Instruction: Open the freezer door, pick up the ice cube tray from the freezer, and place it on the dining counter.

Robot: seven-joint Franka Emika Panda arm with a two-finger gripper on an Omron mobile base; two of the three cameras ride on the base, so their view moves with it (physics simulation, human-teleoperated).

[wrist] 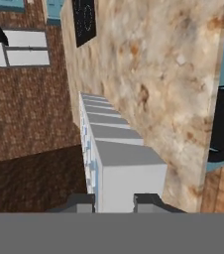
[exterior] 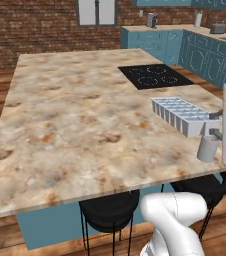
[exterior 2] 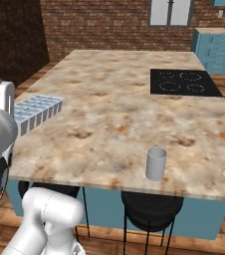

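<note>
The ice cube tray [exterior: 179,114], pale blue-grey with a grid of square cells, is held level high above the front part of the dining counter [exterior: 75,115]. My gripper [wrist: 115,201] is shut on the tray's [wrist: 115,149] near end, one dark fingertip on each side. In the right base view the tray [exterior 2: 36,110] sticks out from my hand in front of the left part of the beige marbled counter [exterior 2: 119,114]. The tray does not touch the stone. The freezer and the freezer door are out of view.
A grey cup [exterior: 207,149] [exterior 2: 156,163] stands near the counter's front edge, well to the right of my hand. The black cooktop [exterior: 155,76] [exterior 2: 186,82] is inset at the far side. Black stools [exterior: 110,210] stand under the front edge. Teal cabinets line the back wall.
</note>
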